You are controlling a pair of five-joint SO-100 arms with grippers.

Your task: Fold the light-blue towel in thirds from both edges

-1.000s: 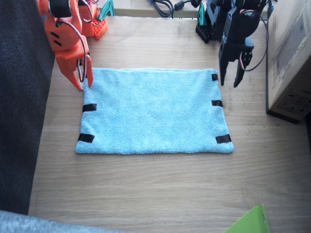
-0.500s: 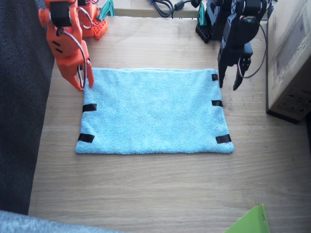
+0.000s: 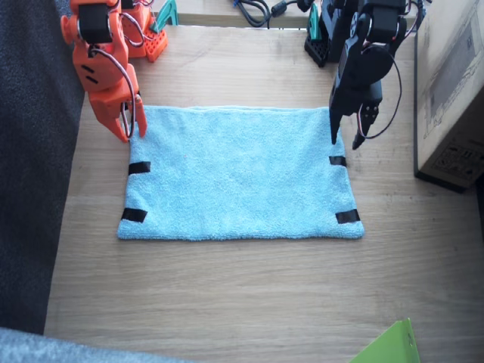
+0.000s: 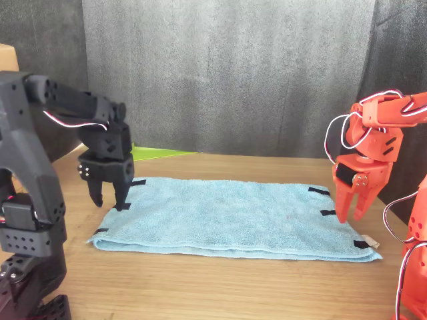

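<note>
The light-blue towel (image 3: 238,175) lies flat and doubled over mid-frame on the table (image 3: 242,295), but no third is folded yet. The black left gripper (image 3: 345,141) hangs at its upper-right corner, jaws slightly parted, empty; the orange right gripper (image 3: 130,130) at upper left, likewise.

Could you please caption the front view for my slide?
Both open grippers, left and right, poised over the flat blue towel's ends.
</note>
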